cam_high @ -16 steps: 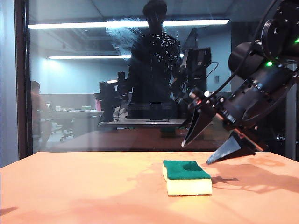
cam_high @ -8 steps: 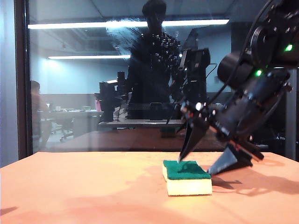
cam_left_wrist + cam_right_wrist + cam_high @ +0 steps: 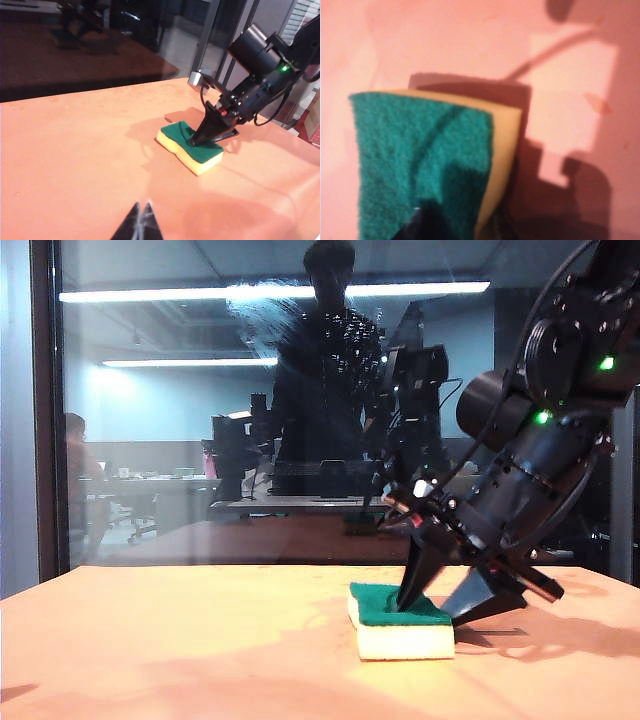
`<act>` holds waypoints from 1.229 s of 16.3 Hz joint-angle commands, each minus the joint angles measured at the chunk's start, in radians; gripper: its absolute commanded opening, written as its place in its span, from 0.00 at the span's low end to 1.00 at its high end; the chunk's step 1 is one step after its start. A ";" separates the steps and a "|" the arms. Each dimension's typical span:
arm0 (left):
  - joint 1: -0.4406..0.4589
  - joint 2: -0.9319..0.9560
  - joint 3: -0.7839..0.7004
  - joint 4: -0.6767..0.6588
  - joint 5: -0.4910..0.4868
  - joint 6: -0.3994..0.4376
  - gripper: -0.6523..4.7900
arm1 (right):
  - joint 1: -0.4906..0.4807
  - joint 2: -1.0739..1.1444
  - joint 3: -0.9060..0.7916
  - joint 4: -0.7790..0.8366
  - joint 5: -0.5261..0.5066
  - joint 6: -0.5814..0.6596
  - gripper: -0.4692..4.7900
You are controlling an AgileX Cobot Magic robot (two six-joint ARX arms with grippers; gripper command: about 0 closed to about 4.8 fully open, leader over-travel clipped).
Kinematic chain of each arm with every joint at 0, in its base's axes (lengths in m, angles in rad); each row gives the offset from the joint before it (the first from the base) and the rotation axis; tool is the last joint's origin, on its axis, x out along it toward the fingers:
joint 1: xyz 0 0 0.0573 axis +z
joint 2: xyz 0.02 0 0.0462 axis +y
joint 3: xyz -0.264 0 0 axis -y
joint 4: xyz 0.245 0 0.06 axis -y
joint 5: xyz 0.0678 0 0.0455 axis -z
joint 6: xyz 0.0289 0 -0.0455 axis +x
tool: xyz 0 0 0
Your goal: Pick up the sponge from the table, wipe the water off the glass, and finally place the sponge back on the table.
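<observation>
The sponge (image 3: 385,608), yellow foam with a green scouring top, lies flat on the orange table (image 3: 150,640) near the glass (image 3: 150,440). My right gripper (image 3: 428,608) points down at the sponge's right end. One finger presses into the green top while the other sits against the end, low by the table. The right wrist view has the sponge (image 3: 420,150) at the lower left, with a dark fingertip low on its green face. A whitish water smear (image 3: 265,305) streaks the glass high up. My left gripper (image 3: 141,206) hangs shut and empty, well short of the sponge (image 3: 175,135).
The glass's dark frame post (image 3: 45,410) stands at the left. The pane mirrors office lights, a dark human figure and the robot. The right arm's black body (image 3: 540,460) leans over the table's right side.
The right gripper has come down from above the sponge's right end. Its jaws have narrowed onto that end. The sponge has not shifted.
</observation>
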 commanded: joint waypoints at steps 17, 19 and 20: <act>0.000 0.001 0.002 -0.008 -0.031 0.004 0.11 | 0.005 -0.126 0.105 0.125 0.073 -0.080 0.08; 0.000 0.001 0.001 -0.009 -0.079 0.005 0.11 | 0.003 -0.126 0.168 0.127 0.097 -0.095 0.08; 0.000 0.001 0.002 -0.008 -0.101 0.005 0.11 | 0.000 -0.126 0.196 0.128 0.108 -0.101 0.08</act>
